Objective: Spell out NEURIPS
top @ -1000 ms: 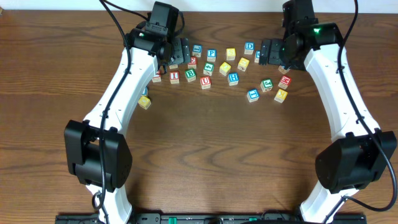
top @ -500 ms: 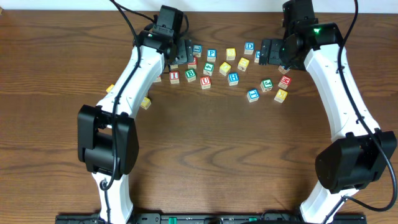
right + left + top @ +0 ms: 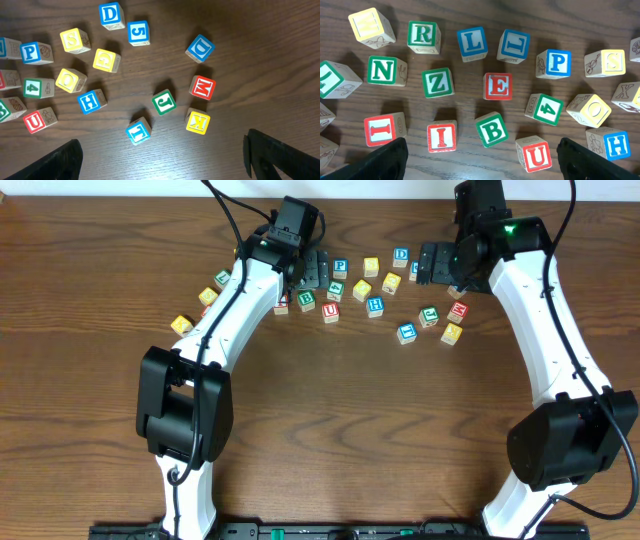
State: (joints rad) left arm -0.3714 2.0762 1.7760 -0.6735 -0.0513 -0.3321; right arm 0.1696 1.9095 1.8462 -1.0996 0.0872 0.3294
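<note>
Left gripper (image 3: 479, 159) hangs over the letter cluster, jaws spread wide with nothing between them. Its dark fingers (image 3: 385, 157) show only at the bottom corners of the left wrist view. Right gripper (image 3: 161, 150) is also released and empty, over the right-hand scatter.

Landmark is the red E (image 3: 497, 86), flat on the table (image 3: 467, 107), letter upright. All places are given from it, in the left wrist view.
- Green N (image 3: 385, 70): well left of the E, past the green Z (image 3: 438, 82), which sits near the E's left side.
- Green R (image 3: 423, 36): up-left of the E, in the top row.
- Blue P (image 3: 554, 63): up-right of the E.
- Yellow S (image 3: 606, 62): further right, beyond the P.
- Red U (image 3: 534, 152): down-right of the E, near the bottom edge.
- Red I (image 3: 441, 136): down-left of the E, beside the green B (image 3: 491, 129). A second I (image 3: 384, 129) lies further left, letter turned sideways.

No letters are lined up, so the word looks unstarted. The left gripper is probably held high and open so the wrist camera takes in the whole pile before a first pick, likely the N. Cubes sit close together, so wide fingers coming down could nudge neighbours, the Z most of all. The wood on the robot's side of the E looks like the spot for the row.
</note>
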